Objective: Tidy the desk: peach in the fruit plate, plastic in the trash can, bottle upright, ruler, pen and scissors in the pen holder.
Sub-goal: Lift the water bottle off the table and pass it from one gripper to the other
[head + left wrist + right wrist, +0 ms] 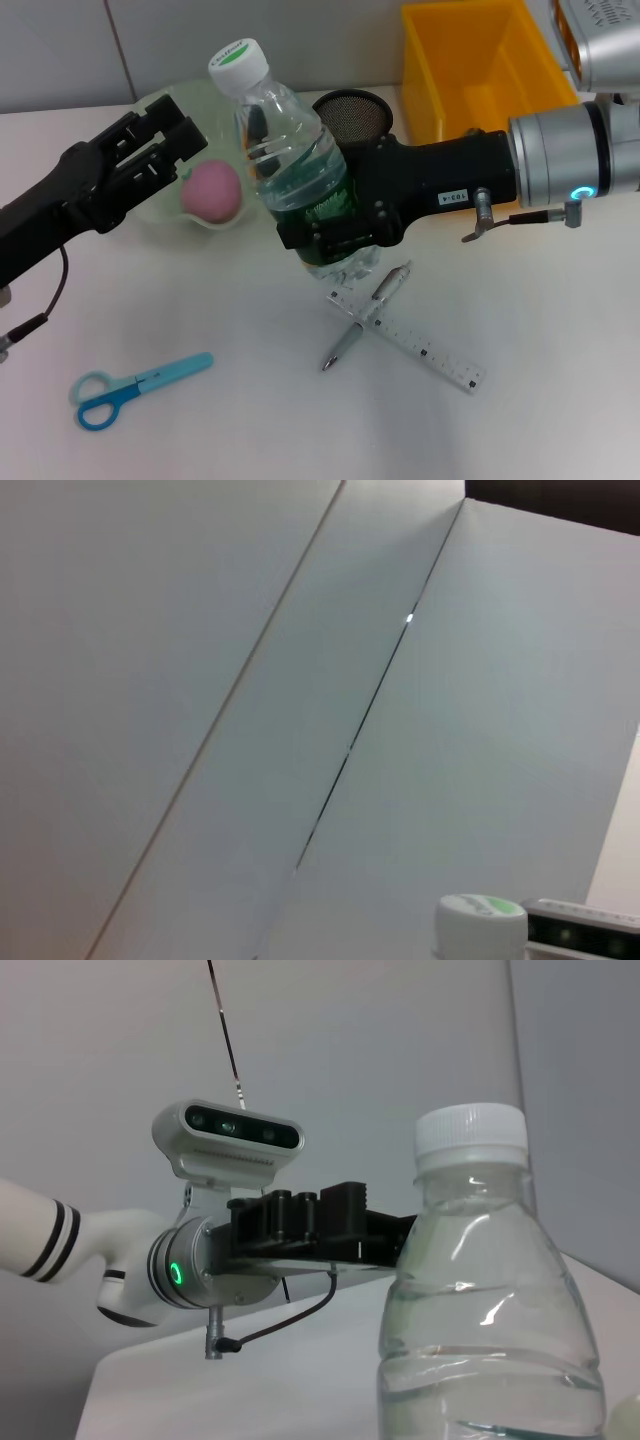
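A: Where is the clear plastic water bottle with the white-and-green cap [290, 150]?

B: Upright near the middle of the white desk [230, 420], pinched around its green label by the right gripper [320, 225], whose black fingers press against both sides. The label's print is too small to read. A small white sticker on the gripper's black body reads roughly "103-4".

A: And the left gripper [165, 135]?

B: It hangs over the pale green fruit plate [160, 215], fingers spread, nothing between them. One pink peach [211, 190] lies in that plate.

A: What else, counted?

B: One silver pen [365, 315] lies across one clear ruler with black marks [420, 345], touching it, just in front of the bottle. One pair of blue-handled scissors [135, 385] lies well apart, at the near left of the desk. Behind the bottle stands one dark mesh pen holder [352, 115], and beside it one yellow plastic bin [480, 70].

A: The wrist cameras?

B: The right wrist view shows the bottle's cap [470, 1140] close up. The left wrist view catches that cap [480, 925] at its edge, against a grey wall.
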Robot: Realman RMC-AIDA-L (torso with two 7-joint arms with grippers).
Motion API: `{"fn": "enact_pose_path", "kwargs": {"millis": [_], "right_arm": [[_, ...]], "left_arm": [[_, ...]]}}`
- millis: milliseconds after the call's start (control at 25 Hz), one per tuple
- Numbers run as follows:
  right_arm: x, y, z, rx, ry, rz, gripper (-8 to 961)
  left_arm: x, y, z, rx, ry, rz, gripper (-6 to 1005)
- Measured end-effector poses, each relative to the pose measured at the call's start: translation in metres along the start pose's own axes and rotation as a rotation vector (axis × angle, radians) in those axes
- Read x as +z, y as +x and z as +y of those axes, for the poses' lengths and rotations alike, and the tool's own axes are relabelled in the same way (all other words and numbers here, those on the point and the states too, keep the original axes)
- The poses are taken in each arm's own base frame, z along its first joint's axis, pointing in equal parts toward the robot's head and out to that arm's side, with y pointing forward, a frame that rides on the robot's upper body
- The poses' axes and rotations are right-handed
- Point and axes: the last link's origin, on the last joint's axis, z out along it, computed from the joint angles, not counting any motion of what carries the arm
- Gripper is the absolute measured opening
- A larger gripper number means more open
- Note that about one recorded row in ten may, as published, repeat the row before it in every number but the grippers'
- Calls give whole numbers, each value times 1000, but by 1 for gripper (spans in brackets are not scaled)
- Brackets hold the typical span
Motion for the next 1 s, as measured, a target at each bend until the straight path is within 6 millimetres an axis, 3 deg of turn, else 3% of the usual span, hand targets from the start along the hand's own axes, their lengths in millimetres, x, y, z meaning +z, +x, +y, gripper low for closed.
{"fn": "enact_pose_path", "kwargs": {"millis": [1000], "right_arm": [[6, -3, 2, -13, -28, -13, 770]], "left_arm": [[7, -2, 6, 9, -47, 14, 714]]}}
